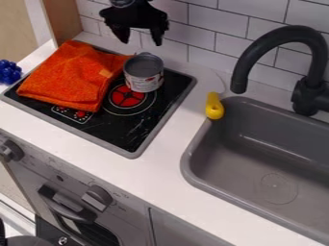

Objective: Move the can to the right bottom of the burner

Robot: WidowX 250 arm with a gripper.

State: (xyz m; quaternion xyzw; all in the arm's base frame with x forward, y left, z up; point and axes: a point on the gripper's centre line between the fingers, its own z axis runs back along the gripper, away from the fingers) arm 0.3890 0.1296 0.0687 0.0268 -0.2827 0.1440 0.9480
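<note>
Grey metal can [143, 79] stands below the gripper [140, 42], whose two fingers are apart and hold nothing. The burner [126, 97] lies farther below the gripper, the can at its upper side; I judge grasping, carrying and placing all remain.

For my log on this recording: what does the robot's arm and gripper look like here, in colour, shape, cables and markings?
The gripper is black, with a broad, angular body that juts out at both sides and two dark fingers that narrow toward their tips. Above it, the bit of arm in view is dark with a greyish patch. I can make out no cables or markings.
</note>
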